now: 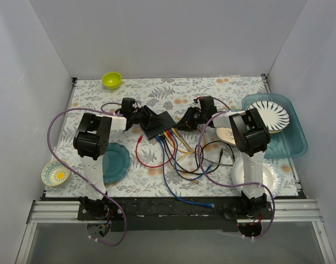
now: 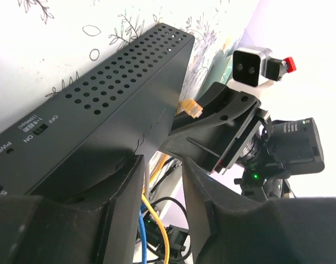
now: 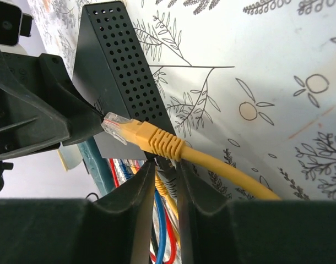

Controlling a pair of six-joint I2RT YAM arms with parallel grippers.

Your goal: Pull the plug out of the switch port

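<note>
Near the middle of the bench (image 1: 234, 99), the switch (image 1: 158, 124) sits between my two claws, its socket edge turned toward the tangle of other cables (image 1: 173, 165). My right claw (image 3: 162, 165) is at the ribbed boot of a dark grey plug. A yellow plug's clear tip shows bare just beside the switch's socket face, so I judge it out of its port, or all but.

My left claw (image 2: 160, 165) is half-closed, one finger lying against the switch's dark face. Whether it truly clamps the box I cannot tell.

To do this well, I would draw the grey plug straight back along the line of its socket, not sideways, so the latch tab does not catch. The left claw should bear on the switch so it neither slides nor lifts. I should carry the plug clear without dragging the other cables, which run to the neighbouring sockets. My two claws stand close, so I must also mind they do not knock together.
</note>
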